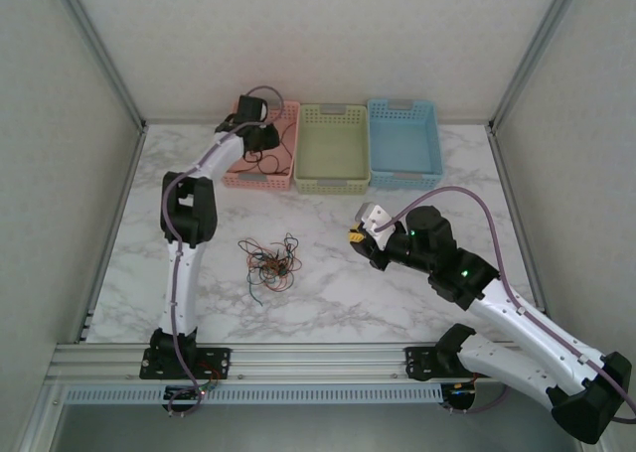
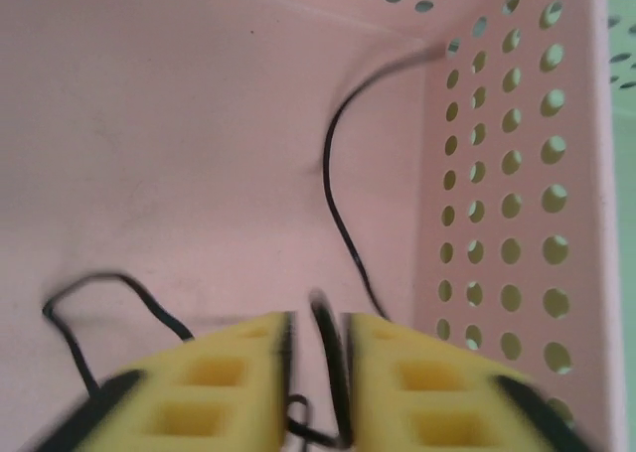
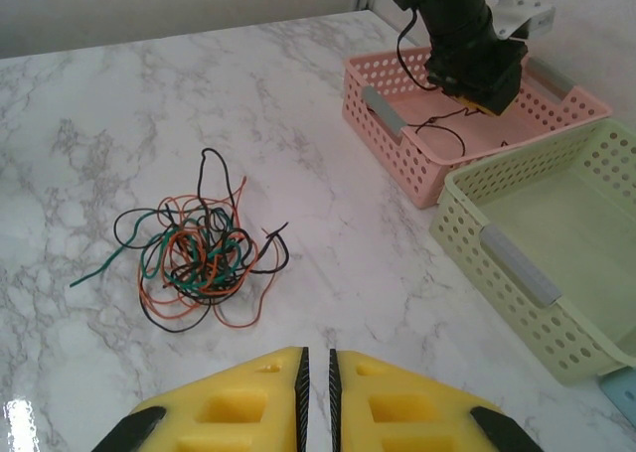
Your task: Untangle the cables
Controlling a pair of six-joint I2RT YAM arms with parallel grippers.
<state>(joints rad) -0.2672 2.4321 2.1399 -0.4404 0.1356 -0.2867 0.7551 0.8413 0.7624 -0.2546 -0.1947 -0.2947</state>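
The left gripper (image 2: 318, 321), with blocky yellow fingers, hung low inside the perforated pink plastic basket (image 2: 497, 174). Its jaws stood a narrow way apart. A hair-thin black cable (image 2: 338, 214) ran up between them and curved over the basket floor towards the far corner. Another black loop lay to the left of the fingers. The wrist view was blurred there.

The right gripper (image 3: 317, 358) hovered above the white marbled table (image 3: 328, 104). Its yellow jaws were drawn almost together, with a thin slit between them and nothing in it. The tangle of cables (image 3: 194, 253), hair-thin and black, green, red and orange, lay on the table ahead of it. The tangle was well apart from the pink basket, the pale green basket (image 1: 333, 182) and the light blue basket (image 1: 402, 180) along the far edge.
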